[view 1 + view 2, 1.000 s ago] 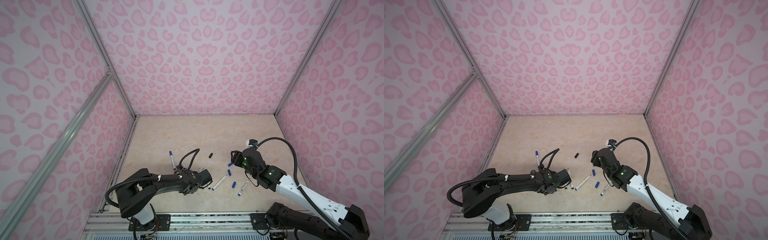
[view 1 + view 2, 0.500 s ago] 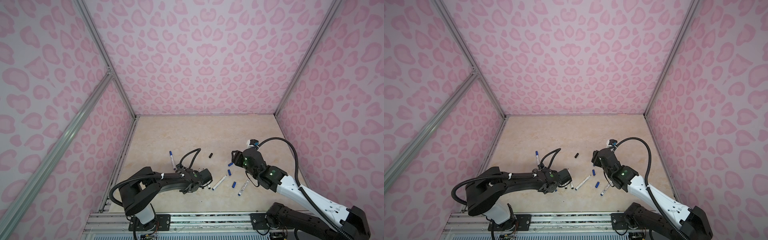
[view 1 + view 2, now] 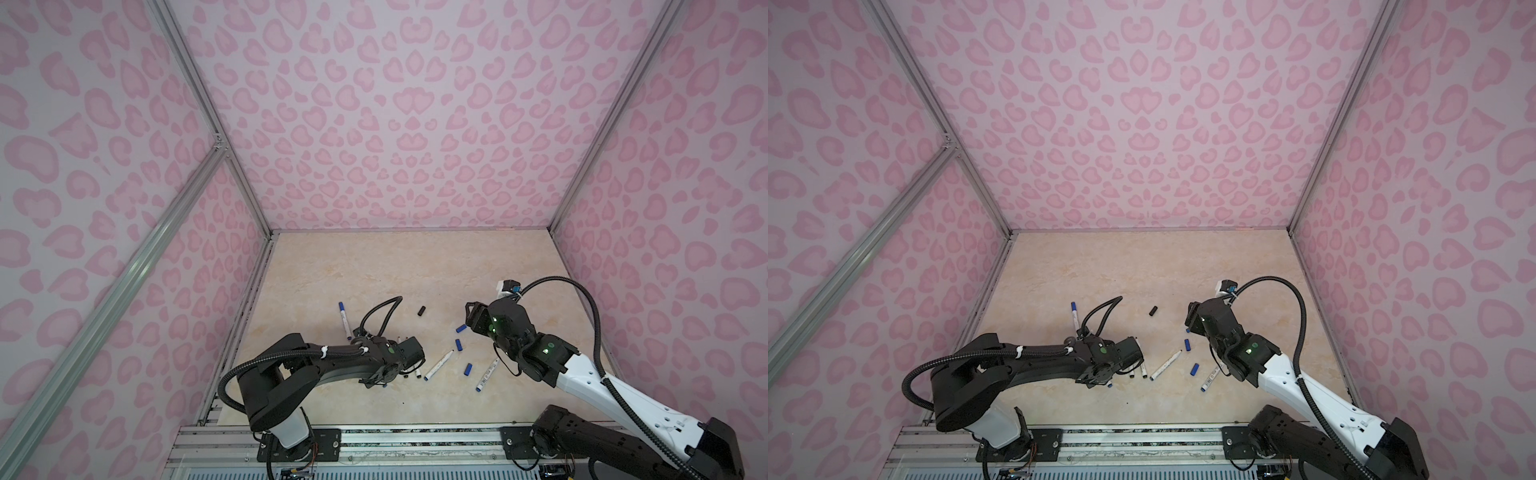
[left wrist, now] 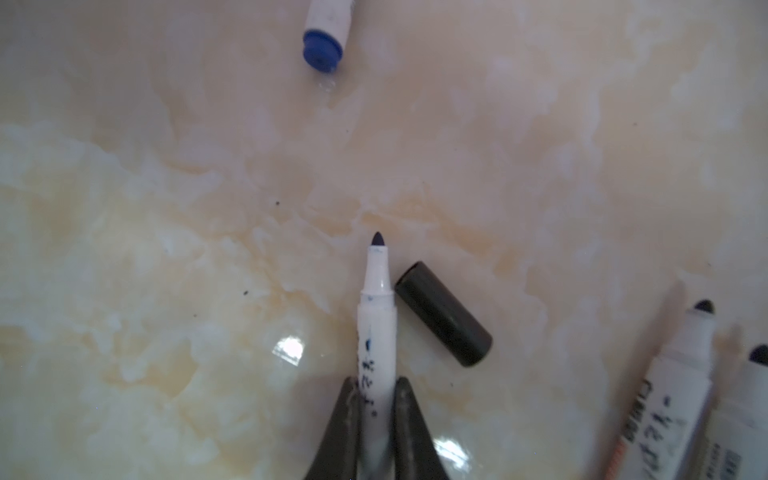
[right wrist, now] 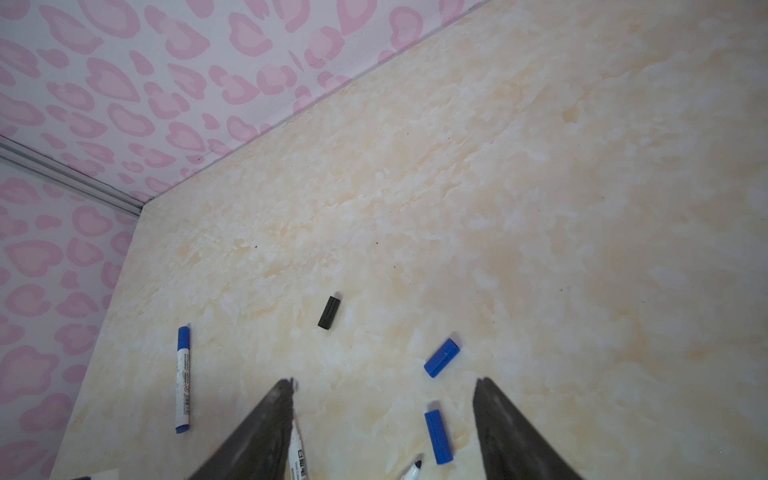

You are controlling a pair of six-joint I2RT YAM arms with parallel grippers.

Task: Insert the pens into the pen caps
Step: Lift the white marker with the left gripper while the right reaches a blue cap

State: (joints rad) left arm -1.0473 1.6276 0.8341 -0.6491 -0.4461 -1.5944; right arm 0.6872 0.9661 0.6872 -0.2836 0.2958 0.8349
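Note:
In the left wrist view my left gripper [image 4: 376,380] is shut on a white pen [image 4: 376,332] low over the table, its dark tip pointing away. A black pen cap [image 4: 442,313] lies right beside that tip. In both top views this grip is hidden under the left wrist [image 3: 409,353]. My right gripper [image 5: 384,380] hangs open and empty above two blue pen caps [image 5: 441,358] [image 5: 437,436]. Another black cap [image 3: 422,311] lies farther back. Loose uncapped pens [image 3: 439,365] [image 3: 487,375] lie between the arms, with a third blue cap [image 3: 468,369].
A pen with a blue cap on it [image 3: 343,320] lies at the back left of the group. Two more uncapped pens [image 4: 673,395] lie close beside the left gripper, and a blue pen end [image 4: 324,41] lies ahead of it. Pink patterned walls [image 3: 395,124] enclose the marble tabletop [image 3: 395,270].
My left gripper has barely moved and closed on the pen. The right arm has barely moved and stays open.

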